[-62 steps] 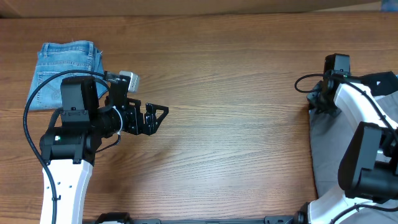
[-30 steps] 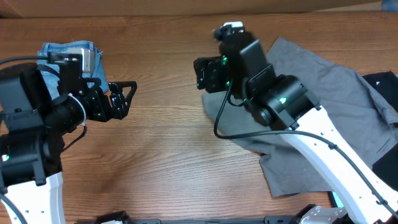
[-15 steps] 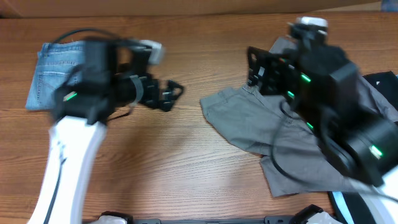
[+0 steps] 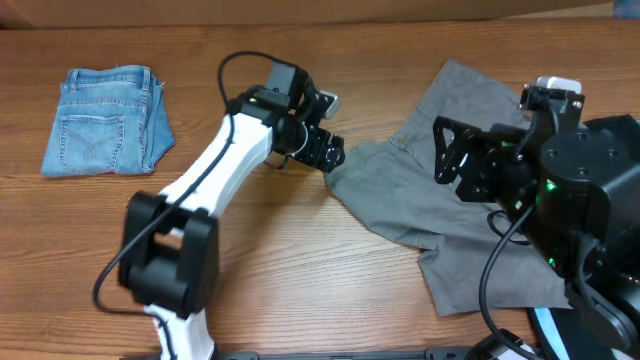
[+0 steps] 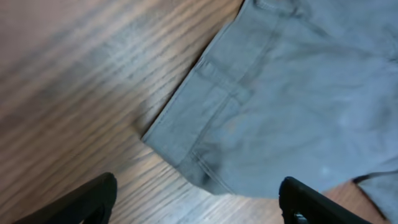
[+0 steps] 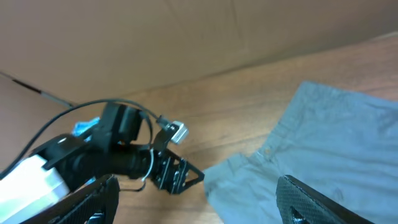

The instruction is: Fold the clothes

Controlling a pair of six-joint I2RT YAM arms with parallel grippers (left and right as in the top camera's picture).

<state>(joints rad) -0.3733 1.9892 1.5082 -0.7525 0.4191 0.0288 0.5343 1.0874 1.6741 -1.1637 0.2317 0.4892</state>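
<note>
Grey-khaki shorts (image 4: 430, 200) are seen lying rumpled and unfolded on the right half of the wooden table (image 4: 300, 270), well apart from the folded blue denim shorts (image 4: 105, 120) at the table's left end. The left jaws are spread wide and empty at the left corner of the grey cloth, which is shown between the two fingertips (image 5: 93, 199) without being pinched. The right jaws are likewise released, with nothing between them, above the shorts.
</note>
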